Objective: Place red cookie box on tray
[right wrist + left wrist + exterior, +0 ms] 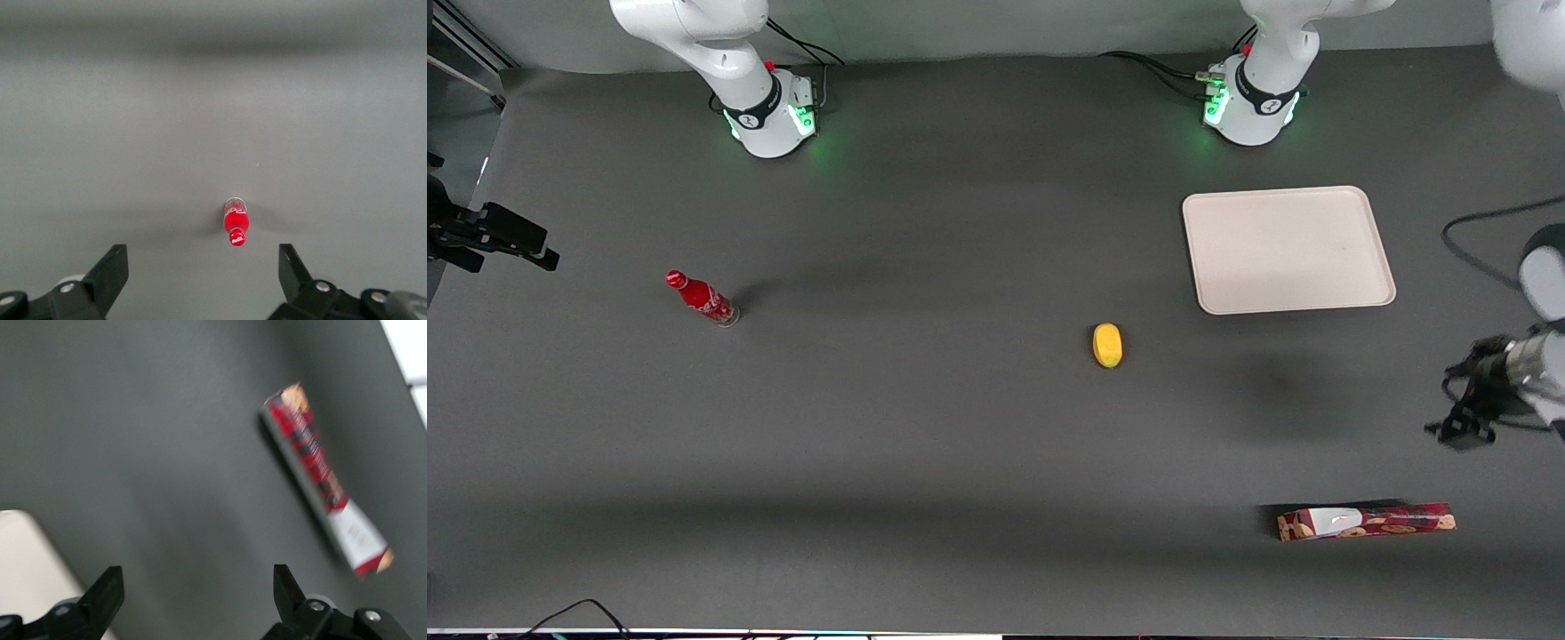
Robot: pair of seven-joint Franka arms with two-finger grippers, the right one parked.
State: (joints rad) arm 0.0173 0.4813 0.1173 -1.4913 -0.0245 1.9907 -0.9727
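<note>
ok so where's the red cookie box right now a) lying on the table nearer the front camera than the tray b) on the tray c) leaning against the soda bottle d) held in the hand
a: the red cookie box lies flat on the table, apart from the tray and nearer the front camera, while the open hand hovers above the table with nothing in it.
</note>
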